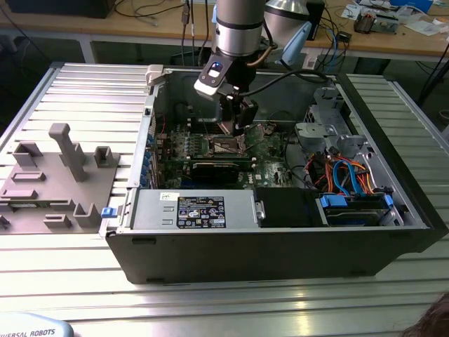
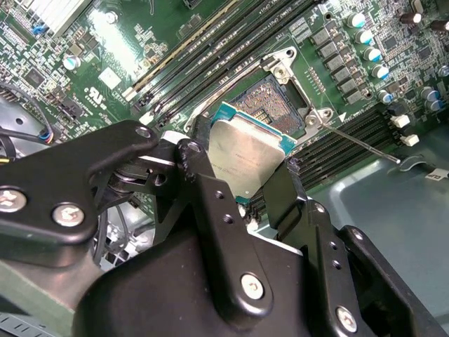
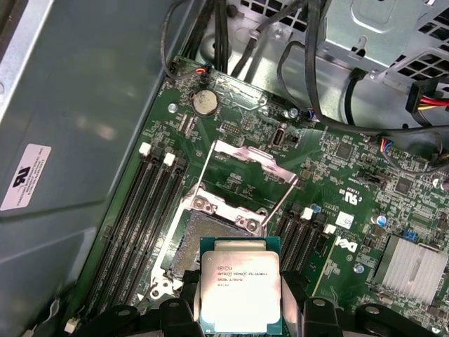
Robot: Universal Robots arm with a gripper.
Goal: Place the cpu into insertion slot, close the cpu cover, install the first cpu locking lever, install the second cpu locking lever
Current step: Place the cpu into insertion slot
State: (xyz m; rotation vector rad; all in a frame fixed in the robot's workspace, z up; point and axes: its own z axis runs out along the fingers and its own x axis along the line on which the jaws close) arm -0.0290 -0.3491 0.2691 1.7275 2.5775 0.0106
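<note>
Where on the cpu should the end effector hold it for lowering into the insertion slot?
Probably by two opposite thin edges, coming from above. The cpu is a flat square with its metal top facing up, so only the edges offer purchase, and the underside stays free for the insertion slot. The end effector grips it that way now.

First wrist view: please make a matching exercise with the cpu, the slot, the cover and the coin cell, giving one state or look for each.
Things:
1. cpu
2. slot
3. cover
4. coin cell

States:
A. swung up, open
B. held in the gripper
C. round and silvery
D. uncovered, no chip in it

Pairs: 1-B, 2-D, 3-A, 4-C
</note>
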